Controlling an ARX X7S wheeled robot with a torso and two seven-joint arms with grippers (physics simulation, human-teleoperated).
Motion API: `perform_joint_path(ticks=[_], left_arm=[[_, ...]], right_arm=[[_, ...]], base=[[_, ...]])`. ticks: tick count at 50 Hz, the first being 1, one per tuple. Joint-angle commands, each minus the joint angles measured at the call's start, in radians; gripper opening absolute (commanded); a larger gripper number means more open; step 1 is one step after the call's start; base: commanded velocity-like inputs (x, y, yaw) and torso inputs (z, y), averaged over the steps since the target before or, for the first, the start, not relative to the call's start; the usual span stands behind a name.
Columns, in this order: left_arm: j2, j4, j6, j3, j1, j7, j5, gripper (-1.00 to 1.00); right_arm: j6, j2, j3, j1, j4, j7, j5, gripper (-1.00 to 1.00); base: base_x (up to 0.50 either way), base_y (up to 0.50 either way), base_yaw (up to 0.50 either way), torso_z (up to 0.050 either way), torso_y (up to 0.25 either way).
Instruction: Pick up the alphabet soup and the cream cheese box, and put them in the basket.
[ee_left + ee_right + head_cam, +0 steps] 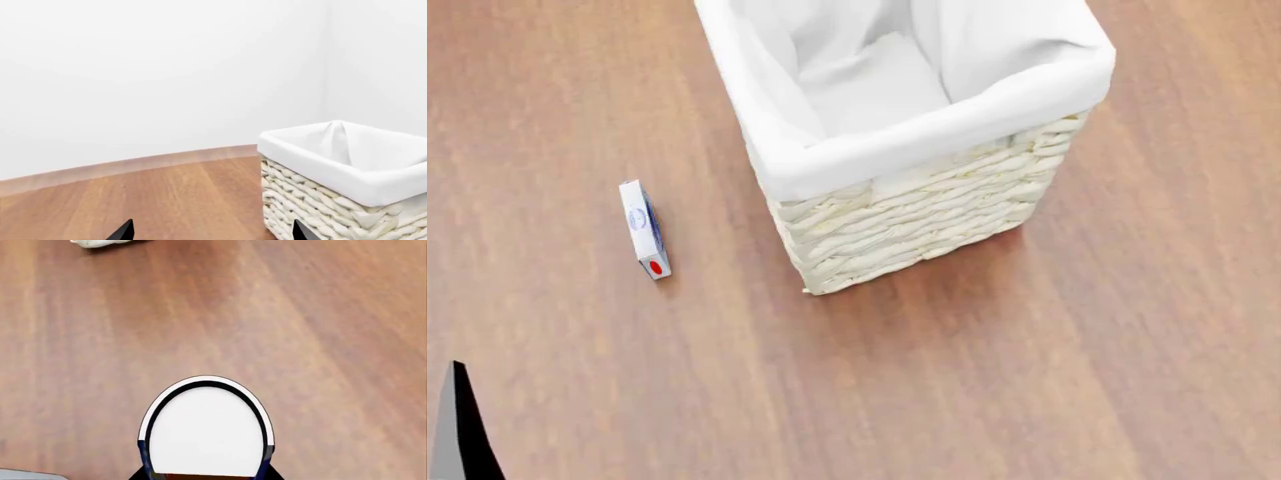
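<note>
R gripper [207, 475] has the alphabet soup, a round can w/ white lid and dark rim [205, 432], clamped between its jaws above bare wood floor [320, 340]. Looks like carry step: next is lift over the tall cream wicker basket w/ white liner [921, 215], clearing its rim. L gripper [210, 232] spread wide, empty. Small flat white cream cheese box [642, 228] lies left of basket, apart, open floor all round.

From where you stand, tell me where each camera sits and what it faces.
Head: high, looking down on the cream-white woven wicker basket and small flat white cream cheese box.
Left wrist: low, level, facing the basket; left gripper fingertips show.
Right wrist: looking down past a white-topped can at its gripper.
Head and left wrist share the basket.
</note>
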Motion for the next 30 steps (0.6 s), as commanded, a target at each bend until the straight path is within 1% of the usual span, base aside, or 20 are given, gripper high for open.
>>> perform_joint_path(ticks=[1, 8, 12, 15, 21, 22, 24, 25, 27, 28, 29, 30], left_arm=[[-0.003, 0.001, 0.003, -0.001, 0.007, -0.006, 0.002, 1.0], [-0.004, -0.004, 0.005, 0.002, 0.003, -0.006, 0.002, 1.0], [-0.004, -0.006, 0.006, 0.004, 0.003, -0.007, 0.002, 1.0], [-0.005, -0.01, 0.01, 0.001, 0.003, -0.008, -0.001, 1.0], [-0.006, -0.009, 0.006, 0.003, 0.002, -0.01, 0.001, 1.0], [-0.007, -0.009, 0.007, 0.002, 0.003, -0.011, 0.001, 1.0], [-0.007, -0.01, 0.008, 0.003, 0.004, -0.012, 0.002, 1.0], [-0.008, -0.007, 0.008, 0.002, 0.005, -0.013, 0.003, 1.0], [-0.01, -0.003, 0.005, -0.001, 0.006, -0.015, 0.001, 1.0], [-0.01, -0.002, 0.004, -0.001, 0.007, -0.016, 0.002, 1.0], [-0.01, -0.006, 0.008, -0.001, 0.008, -0.016, 0.002, 1.0], [-0.009, -0.011, 0.012, 0.002, 0.008, -0.016, 0.006, 1.0]], right_arm=[[-0.003, 0.001, -0.014, 0.008, 0.031, -0.024, -0.008, -1.0], [0.0, 0.004, -0.013, 0.009, 0.029, -0.021, -0.007, -1.0], [0.002, 0.019, -0.016, 0.013, 0.006, 0.008, -0.053, -1.0], [-0.004, 0.034, -0.004, 0.01, -0.039, 0.019, -0.06, -1.0], [0.035, 0.071, 0.017, 0.027, -0.149, 0.062, -0.081, -1.0], [0.058, 0.089, 0.017, 0.04, -0.192, 0.08, -0.103, -1.0], [0.073, 0.099, 0.03, 0.054, -0.228, 0.083, -0.09, -1.0], [0.068, 0.115, 0.015, 0.063, -0.24, 0.096, -0.148, -1.0], [0.12, 0.13, 0.034, 0.086, -0.294, 0.109, -0.124, -1.0], [0.114, 0.141, 0.027, 0.093, -0.304, 0.111, -0.151, -1.0], [0.15, 0.149, 0.035, 0.114, -0.339, 0.123, -0.146, -1.0], [0.134, 0.163, 0.035, 0.129, -0.36, 0.121, -0.17, -1.0]], base=[[0.0, 0.0, 0.0, 0.0, 0.0], [0.0, 0.0, 0.0, -0.002, -0.002], [0.0, 0.0, 0.0, 0.0, 0.0], [0.0, 0.0, 0.0, 0.0, 0.0], [0.0, 0.0, 0.0, 0.0, 0.0], [0.0, 0.0, 0.0, 0.0, 0.0], [0.0, 0.0, 0.0, 0.0, 0.0], [0.0, 0.0, 0.0, 0.0, 0.0], [0.0, 0.0, 0.0, 0.0, 0.0], [0.0, 0.0, 0.0, 0.0, 0.0], [0.0, 0.0, 0.0, 0.0, 0.0], [0.0, 0.0, 0.0, 0.0, 0.0]])
